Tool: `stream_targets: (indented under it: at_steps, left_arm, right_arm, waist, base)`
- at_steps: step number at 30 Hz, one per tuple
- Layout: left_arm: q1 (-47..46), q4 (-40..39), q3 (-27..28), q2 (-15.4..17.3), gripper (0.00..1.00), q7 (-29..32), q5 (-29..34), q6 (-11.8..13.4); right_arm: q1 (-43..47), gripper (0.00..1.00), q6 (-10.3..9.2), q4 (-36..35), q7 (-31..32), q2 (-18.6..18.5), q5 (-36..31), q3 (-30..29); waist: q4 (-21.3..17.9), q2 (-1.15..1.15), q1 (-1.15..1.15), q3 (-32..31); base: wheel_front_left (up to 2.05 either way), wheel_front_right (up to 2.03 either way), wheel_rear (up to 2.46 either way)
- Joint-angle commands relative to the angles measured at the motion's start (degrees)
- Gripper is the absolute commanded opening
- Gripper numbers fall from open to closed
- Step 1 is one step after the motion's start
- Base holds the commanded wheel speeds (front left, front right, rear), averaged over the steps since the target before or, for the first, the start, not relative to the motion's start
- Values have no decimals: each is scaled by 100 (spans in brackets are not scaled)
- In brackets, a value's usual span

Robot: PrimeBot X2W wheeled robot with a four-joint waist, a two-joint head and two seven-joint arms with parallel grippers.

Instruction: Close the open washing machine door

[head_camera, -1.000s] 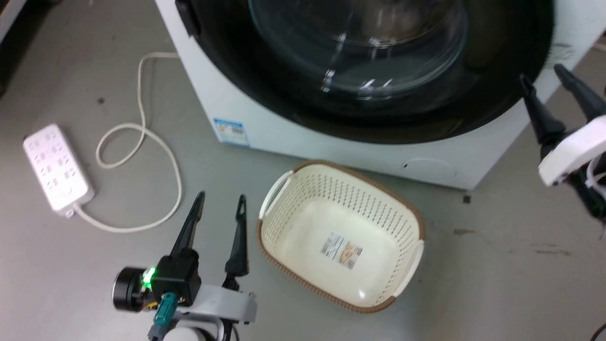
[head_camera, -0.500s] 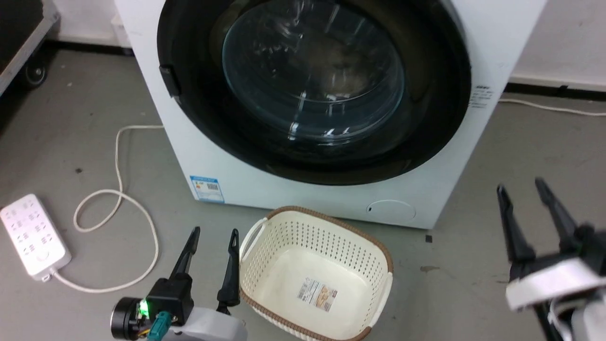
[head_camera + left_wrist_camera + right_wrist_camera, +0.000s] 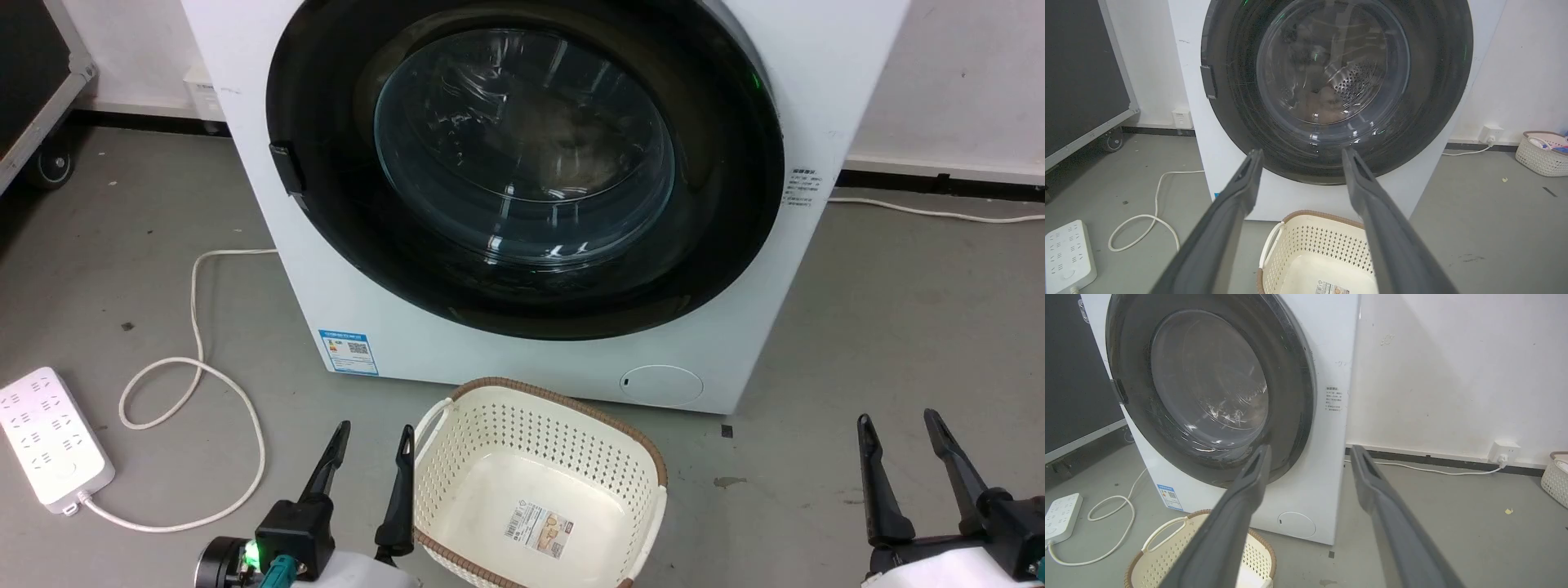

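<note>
Washing machine door (image 3: 1208, 388) flush in profile

Cream perforated basket (image 3: 531, 429) with brown rim and a label on its bottom, standing on the grey floor (image 3: 898, 327). To its left, a white power strip (image 3: 51, 441) lies flat, its white cord (image 3: 193, 294) looped beside it. Background: white wall (image 3: 1453, 367) with socket (image 3: 1504, 451), a second basket (image 3: 1541, 153) and a black wheeled case (image 3: 1081, 73).

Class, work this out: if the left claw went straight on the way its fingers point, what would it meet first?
Probably the washing machine door: the left claw aims at its glossy front. Depth is unclear, so the exact spot is uncertain.
</note>
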Motion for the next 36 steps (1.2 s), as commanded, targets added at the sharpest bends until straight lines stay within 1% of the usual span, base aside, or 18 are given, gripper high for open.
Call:
stream_targets:
  at_steps: [1, 2, 3, 36]
  left_arm:
    - [50, 14, 11, 1, 100, -25, 42, -20]
    - [45, 16, 12, 1, 100, -25, 42, -25]
    - [-1, 4, 5, -2, 0, 1, 7, -14]
    - [-5, -187, 177, -4, 0, 354, 157, 14]
  right_arm:
    - [59, 100, -4, 5, -25, 35, -3, 8]
    - [56, 100, -4, 10, -25, 37, 0, 18]
    - [-1, 0, 0, 9, 1, 3, 0, 14]
    - [-62, 0, 0, -95, 349, 13, -72, 206]
  waist:
    - [-5, 0, 0, 5]
    - [-3, 0, 0, 7]
    - [-3, 0, 0, 6]
    - [-73, 0, 0, 8]
  base:
    - [0, 0, 0]
    - [0, 0, 0]
    - [0, 0, 0]
    - [0, 0, 0]
